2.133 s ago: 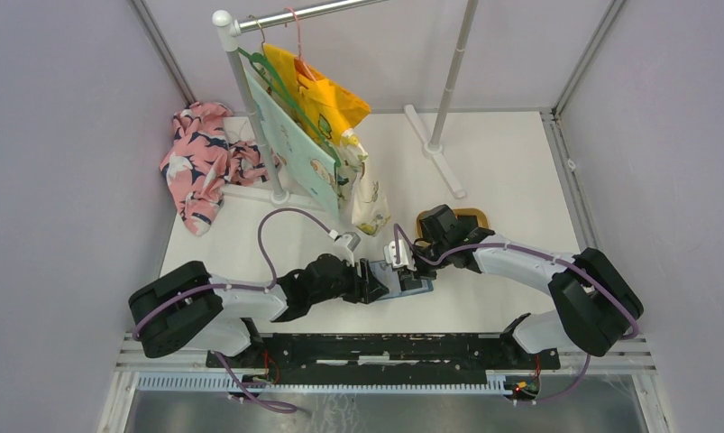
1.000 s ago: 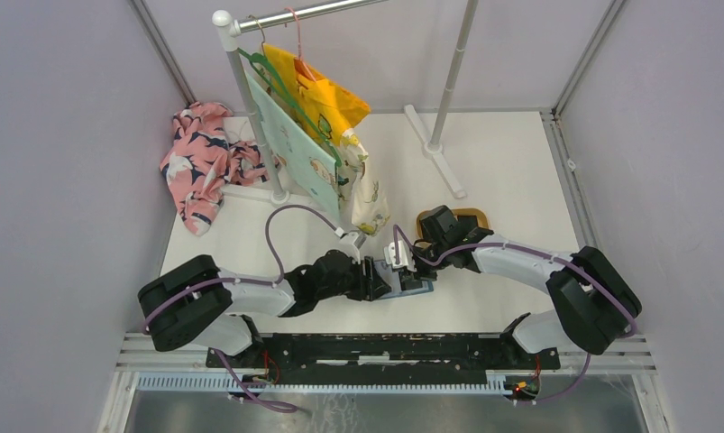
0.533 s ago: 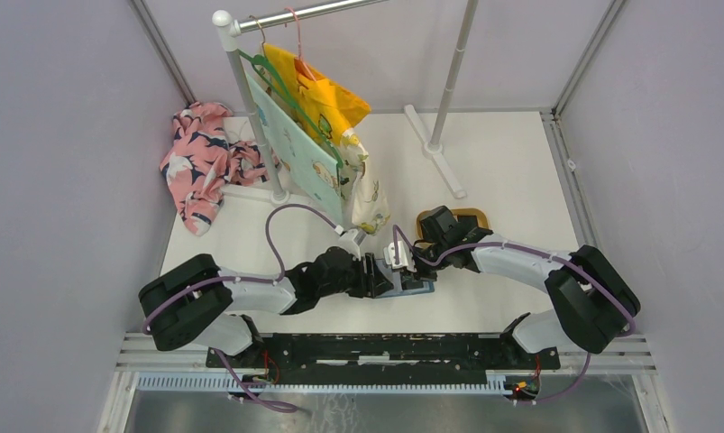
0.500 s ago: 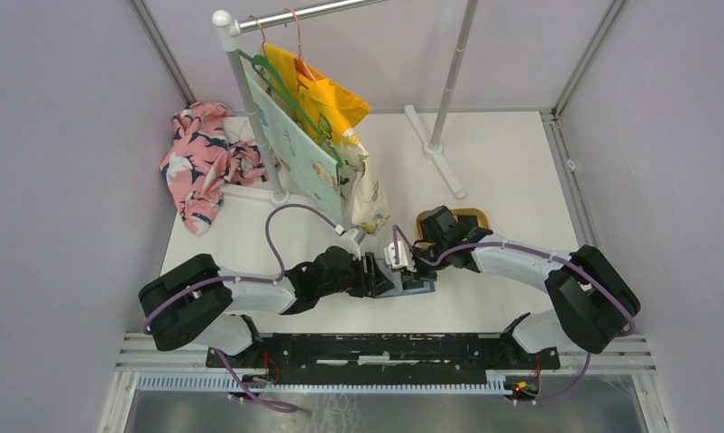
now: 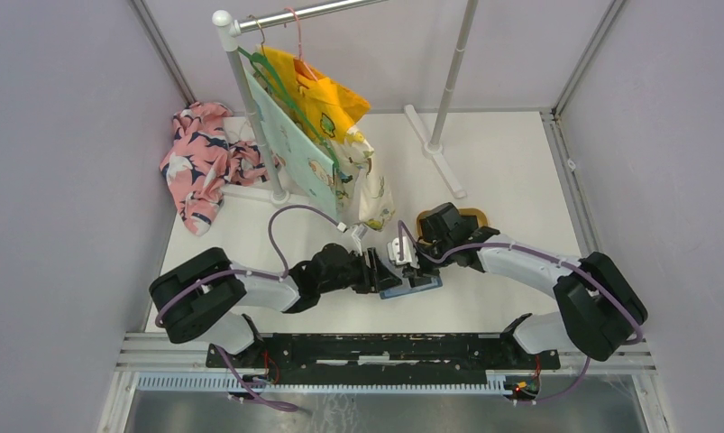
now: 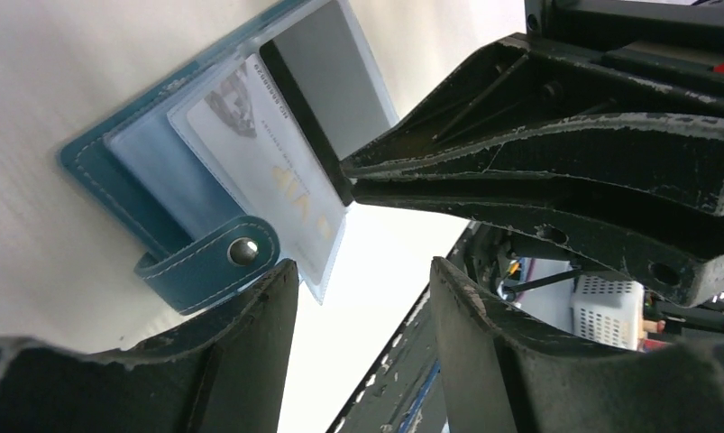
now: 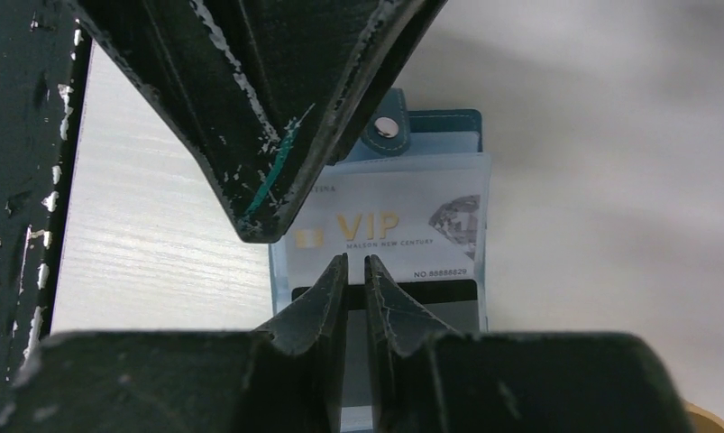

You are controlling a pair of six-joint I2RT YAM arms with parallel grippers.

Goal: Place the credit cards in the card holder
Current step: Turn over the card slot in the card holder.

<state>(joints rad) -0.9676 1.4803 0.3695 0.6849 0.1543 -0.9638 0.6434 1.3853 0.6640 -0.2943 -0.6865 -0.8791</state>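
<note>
The card holder lies open on the table between both grippers, teal-blue with a snap tab and clear sleeves. One sleeve holds a pale VIP card. A grey credit card with a black stripe lies over the sleeves, partly pushed in. My right gripper is shut to a thin empty slit, its tips resting on that card's black stripe. My left gripper is open just beside the snap tab with only bare table between its fingers.
A tan tray sits behind the right wrist, mostly hidden. A clothes rack with hanging garments stands at the back left, a second rack foot at the back middle, and a floral cloth heap at the far left.
The left arm has crept right and slightly forward toward the card holder. The hanging garments have swung a little. The right gripper has stayed on the card.
</note>
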